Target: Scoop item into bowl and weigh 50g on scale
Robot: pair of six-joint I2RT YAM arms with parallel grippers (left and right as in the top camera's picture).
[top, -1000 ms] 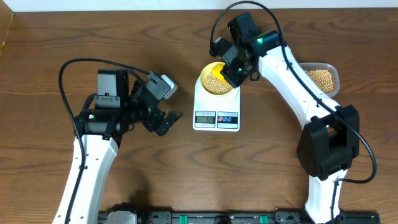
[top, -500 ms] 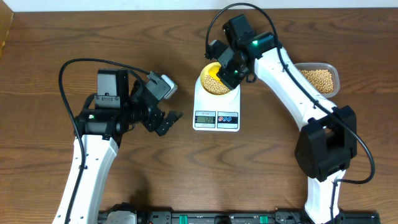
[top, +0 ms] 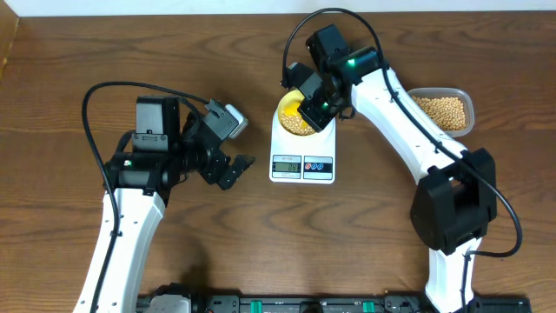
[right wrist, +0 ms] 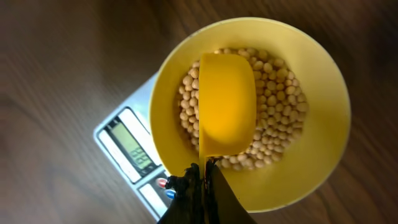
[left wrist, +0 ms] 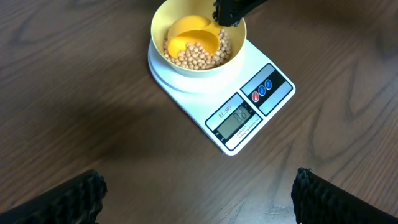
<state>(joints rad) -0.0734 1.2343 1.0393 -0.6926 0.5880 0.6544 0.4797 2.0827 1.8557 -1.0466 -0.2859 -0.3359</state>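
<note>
The yellow-green bowl [top: 301,117] sits on the white scale [top: 302,155], holding tan beans [right wrist: 283,87]. My right gripper [right wrist: 204,177] is shut on the handle of a yellow scoop [right wrist: 225,102], whose empty cup lies in the bowl over the beans. The bowl [left wrist: 198,37], scoop [left wrist: 191,42] and scale [left wrist: 239,115] also show in the left wrist view, with the display [left wrist: 235,121] lit. My left gripper [top: 233,169] is open and empty, hovering over bare table left of the scale.
A clear plastic container [top: 443,109] of beans stands right of the scale, behind the right arm. The scale's red and blue buttons [left wrist: 261,90] face the front. Brown wooden table [top: 365,235] all around.
My right gripper has shifted slightly left and toward the front over the bowl, and the scoop has tipped and emptied into it. The left arm has not moved.
</note>
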